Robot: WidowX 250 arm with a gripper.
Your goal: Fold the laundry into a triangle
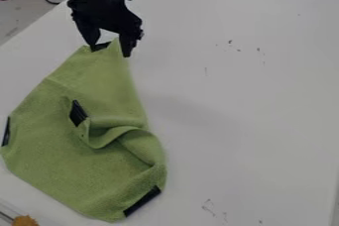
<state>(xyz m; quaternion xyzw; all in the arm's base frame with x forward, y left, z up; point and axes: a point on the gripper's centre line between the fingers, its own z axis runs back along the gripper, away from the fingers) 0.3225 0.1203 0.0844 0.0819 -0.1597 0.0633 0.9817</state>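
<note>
End effector (110, 52): fingers wide about upper corner of green cloth (59, 155) | cloth: left side of counter (245, 121), middle rumpled | risk: shallow closure could have slipped; pulling against bunched folds could have skewed triangle.

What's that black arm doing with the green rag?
It is a robot arm, and its job here is to fold the green cloth into a triangle. Its gripper is at the cloth's narrow far end, fingers spread apart, with the peaked tip between them. The cloth lies on a white table, with a wavy fold rumpled across its middle and a black patch showing beside it. It isn't a neat triangle yet.
</note>
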